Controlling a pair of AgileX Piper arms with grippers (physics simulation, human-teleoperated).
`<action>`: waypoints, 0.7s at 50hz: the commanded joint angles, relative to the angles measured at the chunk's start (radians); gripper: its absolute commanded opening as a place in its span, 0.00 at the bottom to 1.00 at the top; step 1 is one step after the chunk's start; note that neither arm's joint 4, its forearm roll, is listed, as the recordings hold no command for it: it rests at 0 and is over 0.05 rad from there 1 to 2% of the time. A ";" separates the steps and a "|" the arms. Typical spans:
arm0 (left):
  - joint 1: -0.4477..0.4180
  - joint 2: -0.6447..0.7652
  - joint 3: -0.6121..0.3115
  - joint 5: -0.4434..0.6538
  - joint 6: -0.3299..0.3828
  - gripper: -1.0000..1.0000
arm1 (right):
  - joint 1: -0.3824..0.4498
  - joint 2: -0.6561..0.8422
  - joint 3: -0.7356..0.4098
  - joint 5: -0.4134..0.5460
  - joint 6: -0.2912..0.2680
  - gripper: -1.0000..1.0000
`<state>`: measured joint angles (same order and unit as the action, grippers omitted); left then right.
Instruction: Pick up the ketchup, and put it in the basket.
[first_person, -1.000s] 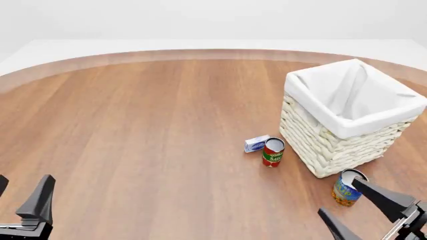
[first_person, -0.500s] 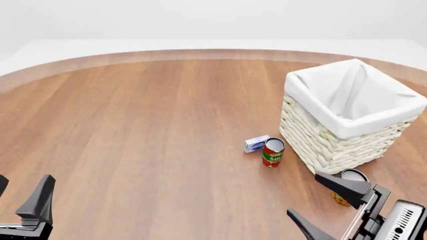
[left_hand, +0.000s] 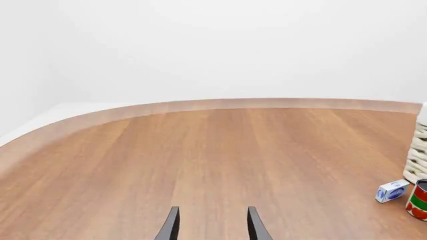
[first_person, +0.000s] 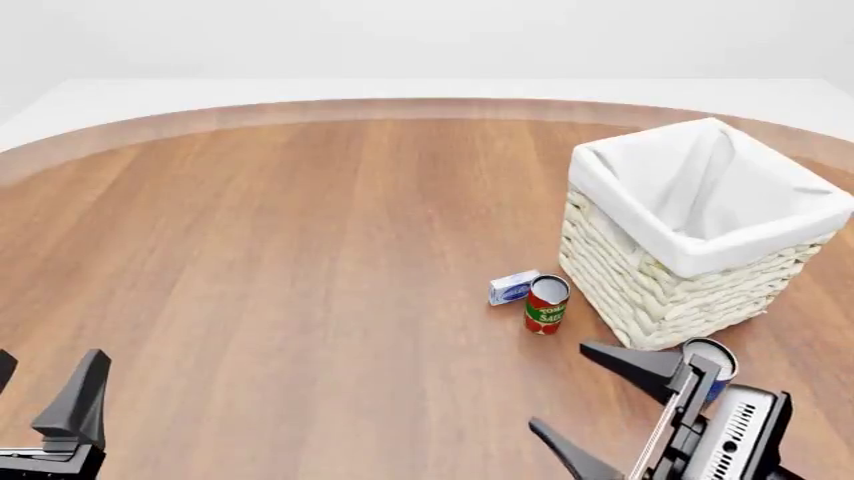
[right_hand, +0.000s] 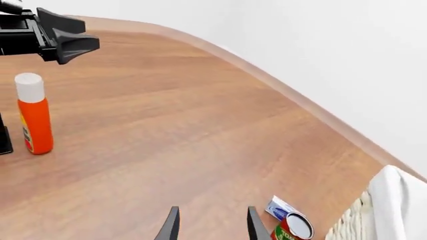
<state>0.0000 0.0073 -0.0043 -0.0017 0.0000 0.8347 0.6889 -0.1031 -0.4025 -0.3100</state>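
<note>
Right tool (first_person: 607, 400): released, fingers spread wide and empty, low at the near right of the bench (first_person: 294, 260), just in front of the blue-and-yellow can (first_person: 710, 362).
Left tool (first_person: 47, 400): released, empty, at the near left edge.
Ketchup (right_hand: 33, 114): seen only in the right wrist view, standing upright on the bench close to the left tool, well apart from the basket.
Tomato can (first_person: 546, 304): upright, just beside the basket's near left wall.
Small blue-and-white box (first_person: 513, 287): touching or just behind the tomato can.
Basket (first_person: 667, 290): far right, white cloth lining over its rim.
</note>
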 joint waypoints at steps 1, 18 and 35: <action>0.000 0.000 0.000 0.000 0.000 1.00 | 0.035 0.077 -0.020 -0.051 -0.023 1.00; 0.000 0.000 0.000 0.000 0.000 1.00 | 0.093 0.109 -0.079 -0.019 -0.024 1.00; 0.000 0.000 0.000 0.000 0.000 1.00 | 0.131 0.176 -0.088 -0.073 -0.039 1.00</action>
<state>0.0000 0.0073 -0.0043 -0.0017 0.0000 0.9430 0.8412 -0.1797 -0.4647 -0.3413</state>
